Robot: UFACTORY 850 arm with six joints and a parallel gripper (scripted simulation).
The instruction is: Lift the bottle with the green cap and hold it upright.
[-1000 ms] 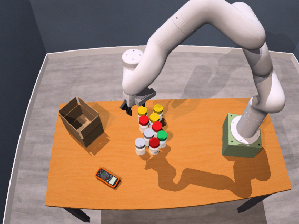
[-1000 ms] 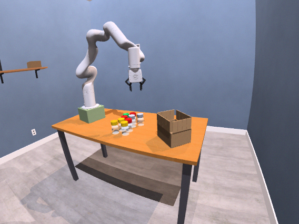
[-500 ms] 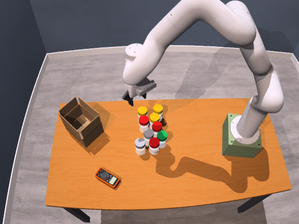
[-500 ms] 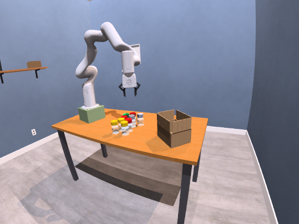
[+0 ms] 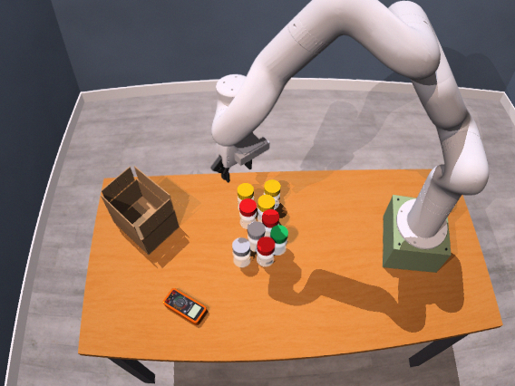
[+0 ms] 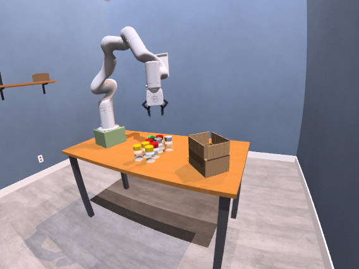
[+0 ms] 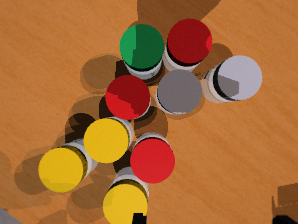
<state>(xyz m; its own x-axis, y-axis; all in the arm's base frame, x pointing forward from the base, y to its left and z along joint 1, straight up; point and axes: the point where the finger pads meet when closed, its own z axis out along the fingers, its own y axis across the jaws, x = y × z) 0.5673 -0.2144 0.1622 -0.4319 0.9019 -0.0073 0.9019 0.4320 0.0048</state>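
Observation:
The bottle with the green cap (image 5: pixel 279 235) (image 6: pixel 151 137) (image 7: pixel 142 46) stands upright on the orange table (image 5: pixel 344 281), at the edge of a tight cluster on the side toward the arm's base. Around it stand bottles with red caps (image 5: pixel 270 217) (image 7: pixel 189 41), grey caps (image 5: pixel 256 230) (image 7: pixel 179 91) and yellow caps (image 5: pixel 266 202) (image 7: pixel 106 140), all upright. My gripper (image 5: pixel 236 169) (image 6: pixel 155 113) is open and empty. It hangs high above the cluster, pointing straight down, over the yellow-cap end and away from the green cap.
An open cardboard box (image 5: pixel 159 222) (image 6: pixel 208 159) stands on the table beside the cluster. An orange multimeter (image 5: pixel 185 306) lies near the front edge. The arm's green base block (image 5: pixel 414 255) (image 6: pixel 109 137) sits at the other end of the table.

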